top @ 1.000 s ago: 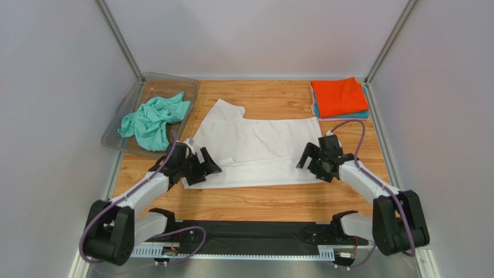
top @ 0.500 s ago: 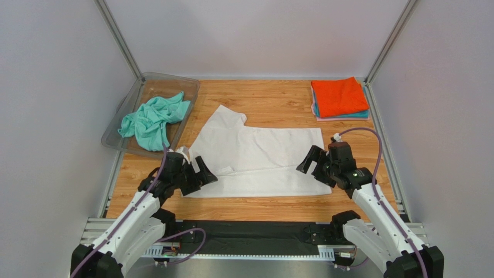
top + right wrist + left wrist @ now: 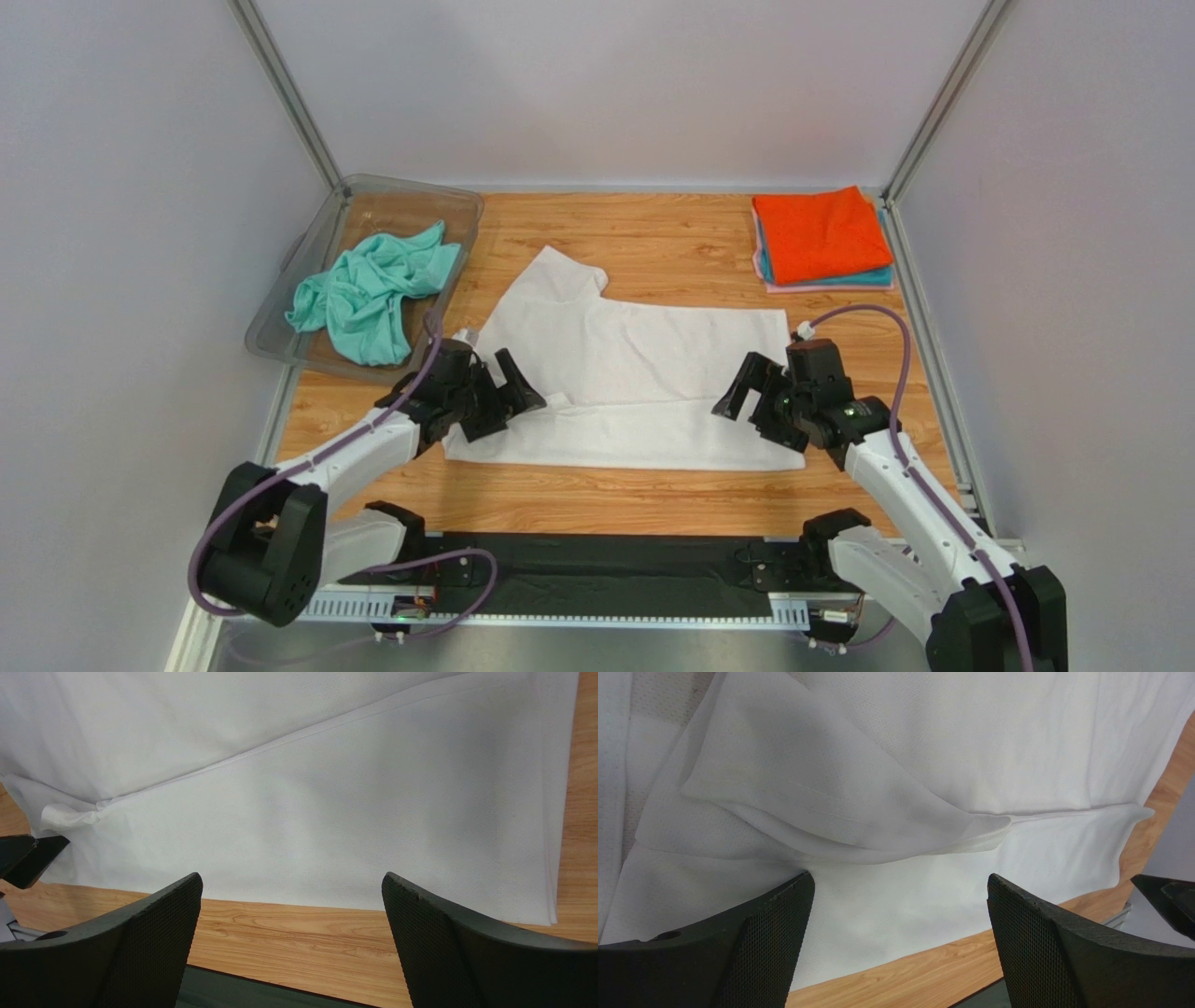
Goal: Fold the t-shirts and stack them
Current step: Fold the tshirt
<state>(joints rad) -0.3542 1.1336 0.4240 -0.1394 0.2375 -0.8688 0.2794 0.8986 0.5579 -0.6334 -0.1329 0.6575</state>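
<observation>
A large white t-shirt [image 3: 631, 378] lies spread on the wooden table, its near half folded over, with a loose fold at its left edge [image 3: 878, 819]. My left gripper [image 3: 494, 398] hovers open over that left edge, nothing between its fingers [image 3: 898, 879]. My right gripper [image 3: 755, 403] stands open over the shirt's near right edge [image 3: 291, 878], also empty. The white t-shirt fills the right wrist view [image 3: 316, 812]. A mint-green t-shirt [image 3: 372, 287] lies crumpled in the tray. An orange t-shirt [image 3: 821, 231] tops a folded stack at the back right, with a teal one [image 3: 849, 279] under it.
The clear plastic tray [image 3: 463, 210] sits at the back left, tilted over the table's edge. Bare wood [image 3: 673, 231] shows behind the white shirt. A black bar [image 3: 603, 560] runs along the near edge between the arm bases. Grey walls close in on three sides.
The white t-shirt has slid a little right and toward the near edge. The right gripper rose a little; the left dipped nearer, then returned. Both stayed open.
</observation>
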